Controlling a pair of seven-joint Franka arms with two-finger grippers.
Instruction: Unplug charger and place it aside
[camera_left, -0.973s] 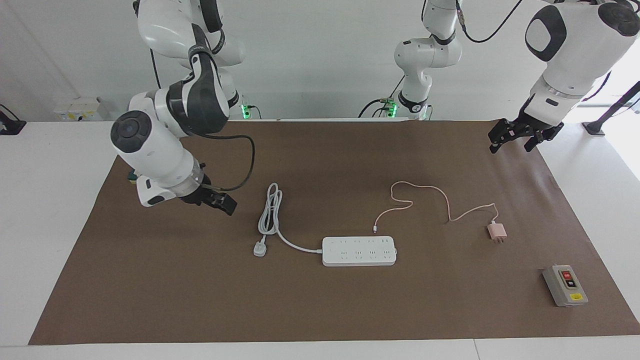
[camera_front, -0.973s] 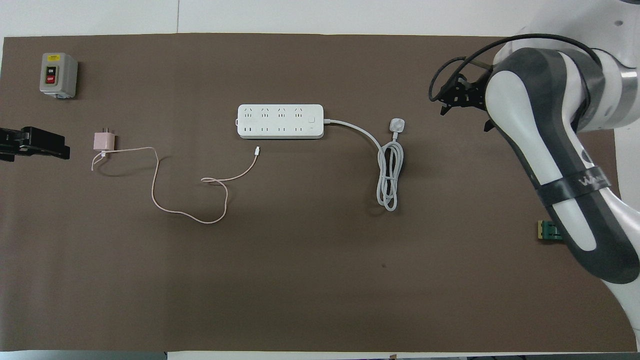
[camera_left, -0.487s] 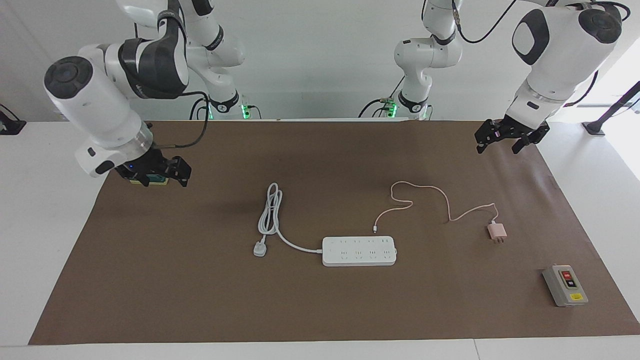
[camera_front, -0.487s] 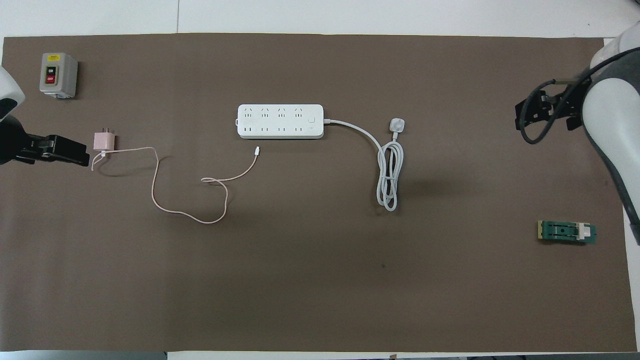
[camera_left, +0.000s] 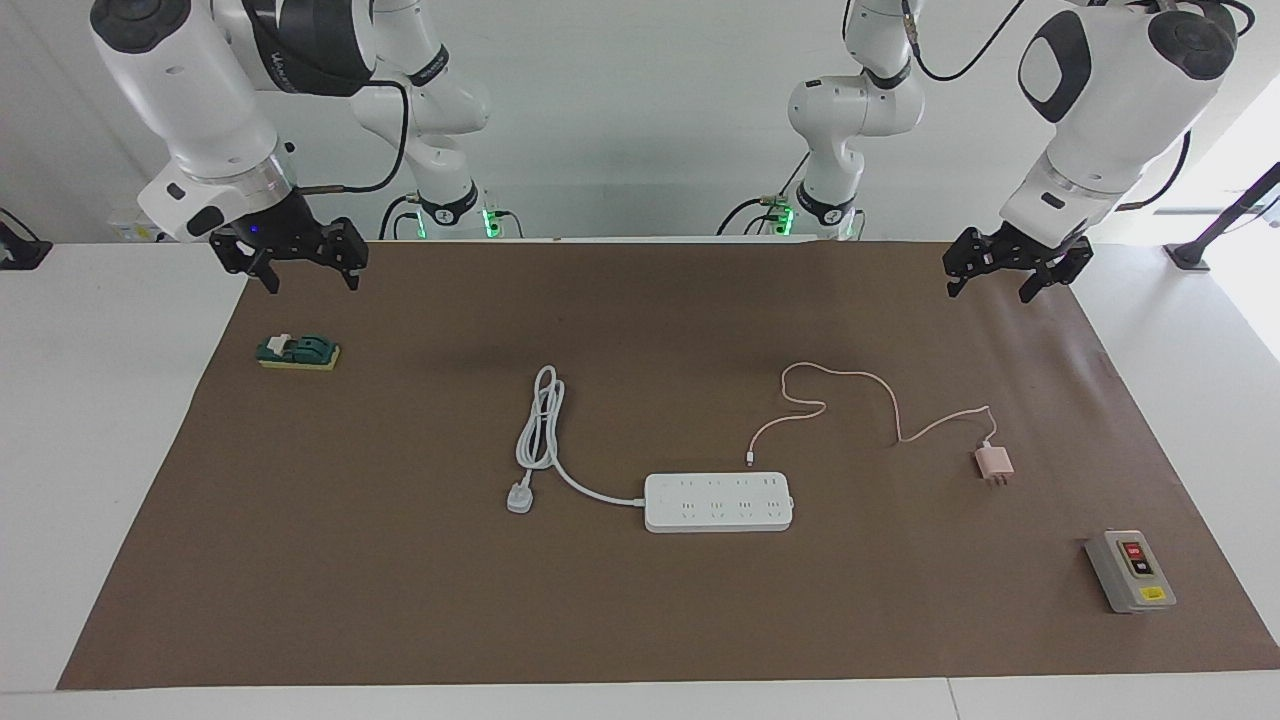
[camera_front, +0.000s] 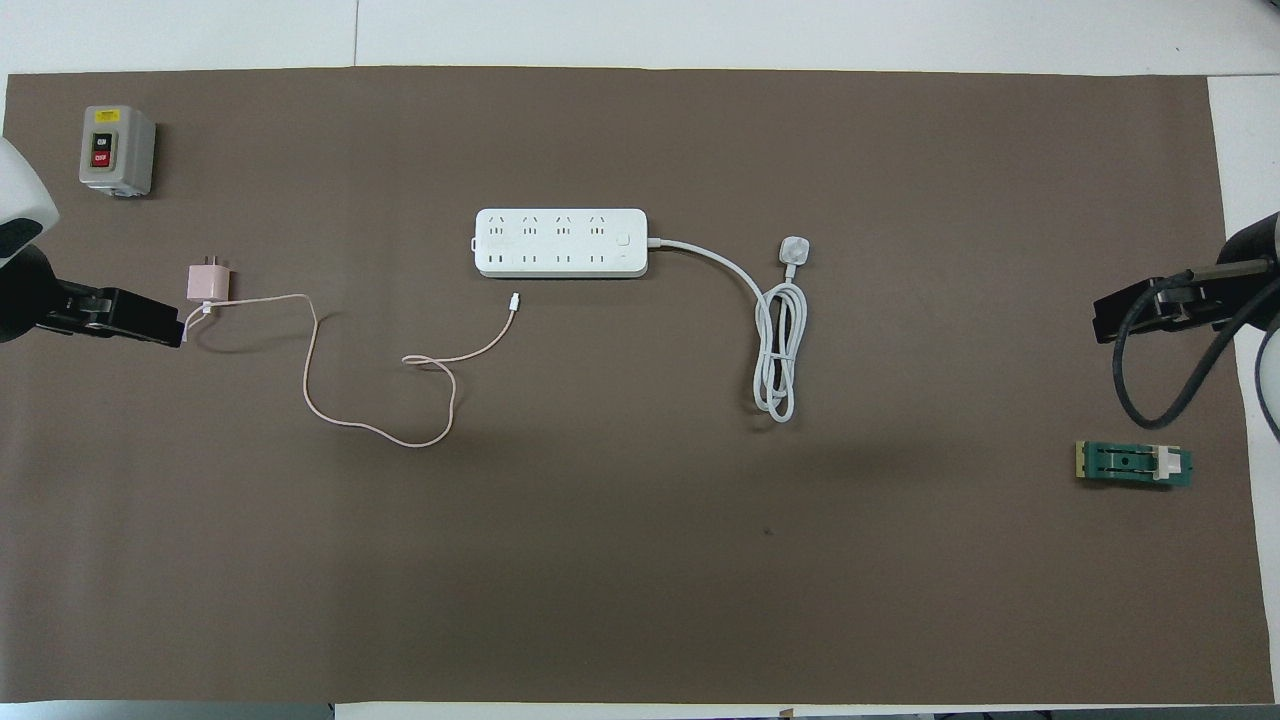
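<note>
Hanging empty with fingers spread, the left gripper (camera_left: 1008, 276) and the right gripper (camera_left: 293, 264) wait over the mat's (camera_left: 640, 620) ends. The charger (camera_left: 993, 464) lies unplugged beside the power strip (camera_left: 718, 502), well apart, toward the left arm's end.

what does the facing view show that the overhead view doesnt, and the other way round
Only the facing view shows the arms' bases and upper links, the wall, and both grippers whole: the left gripper and right gripper, each open and raised over the mat's edge.

Both views show the small pale pink cube-shaped charger's two prongs pointing away from the robots, but only the overhead view shows the socket rows seen straight down.

Both show the charger unplugged, lying apart from the long white multi-socket power strip, the grey on/off switch box, the green clip-like part and the brown mat.
</note>
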